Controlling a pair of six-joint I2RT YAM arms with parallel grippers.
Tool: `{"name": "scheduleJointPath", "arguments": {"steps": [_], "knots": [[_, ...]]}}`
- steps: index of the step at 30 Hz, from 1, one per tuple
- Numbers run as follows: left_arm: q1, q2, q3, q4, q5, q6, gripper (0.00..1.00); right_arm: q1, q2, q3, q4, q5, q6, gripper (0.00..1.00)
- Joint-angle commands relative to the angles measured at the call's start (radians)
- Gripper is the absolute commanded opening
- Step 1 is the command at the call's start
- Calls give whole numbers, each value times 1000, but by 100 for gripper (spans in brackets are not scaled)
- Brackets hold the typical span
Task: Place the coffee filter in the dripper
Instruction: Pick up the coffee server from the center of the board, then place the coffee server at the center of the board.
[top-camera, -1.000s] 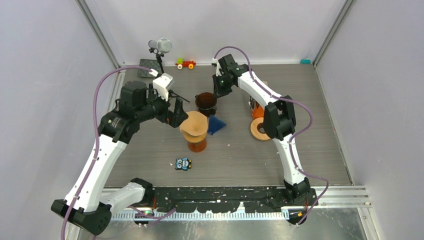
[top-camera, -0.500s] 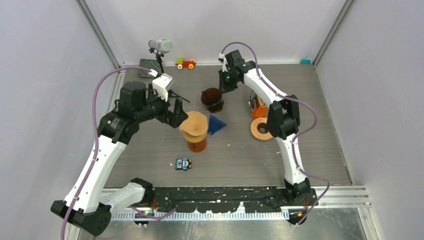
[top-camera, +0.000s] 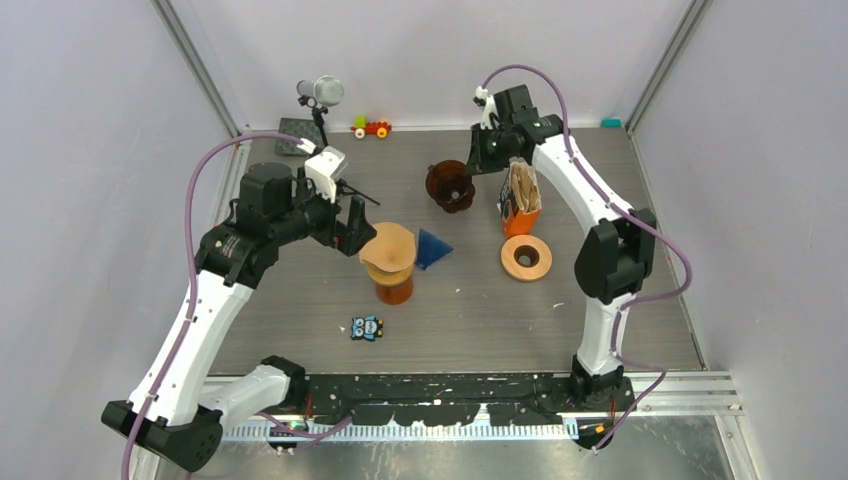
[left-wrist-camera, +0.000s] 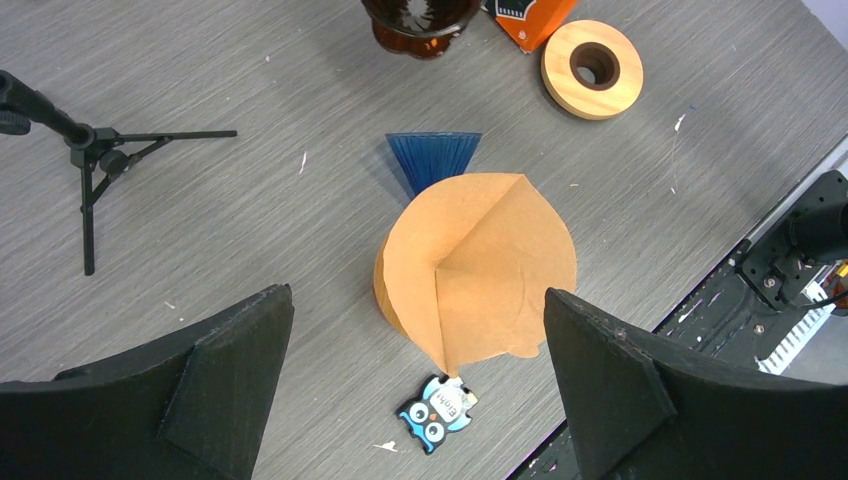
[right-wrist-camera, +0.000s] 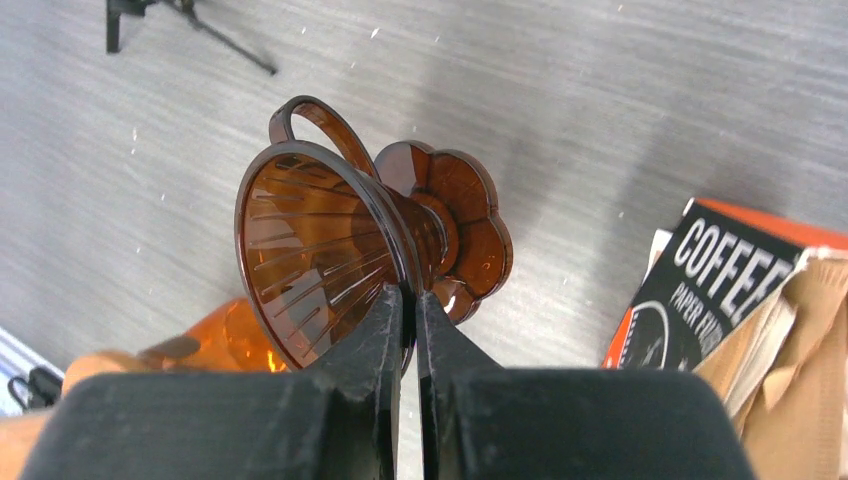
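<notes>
Plainly, the job is at an early stage, judging by how things lie. Near the table's middle the brown paper coffee filter (top-camera: 388, 246) lies opened out as a cone on top of an amber glass vessel (top-camera: 393, 290). A blue fan-shaped piece (top-camera: 432, 248) sits just beside it at 3 o'clock. The amber plastic dripper (top-camera: 450, 186) is well apart from the filter, at about 1 o'clock from it. It is tipped over and apparently clear of the table, with the orange pack of coffee filters (top-camera: 520, 195) at its 3 o'clock. So the filter is not in the dripper; the two have yet to be brought together and the paper seated.

The left claw (top-camera: 346, 228) hangs at the filter's 9 o'clock with its fingers spread wide, holding and touching nothing. The right claw (right-wrist-camera: 408, 296) is pressed almost together, pinching the dripper's rim at that rim's 4 o'clock edge in the wrist view.
</notes>
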Motion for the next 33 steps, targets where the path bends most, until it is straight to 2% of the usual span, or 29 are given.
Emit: {"name": "scheduleJointPath", "arguments": {"steps": [1,8,16,23,33], "knots": [[6,-14,11,55,16,12,98,4,-168,-103,24,-62,-23,1],[6,11,32,74,10,11,98,3,-393,-362,24,-93,-77,1],[6,29,35,144,3,12,98,3,-558,-660,64,-246,-137,1],[6,42,28,179,8,12,99,3,-569,-799,103,-312,-182,1],[6,31,5,188,23,12,99,-25,-495,-856,118,-350,-243,1]]}}
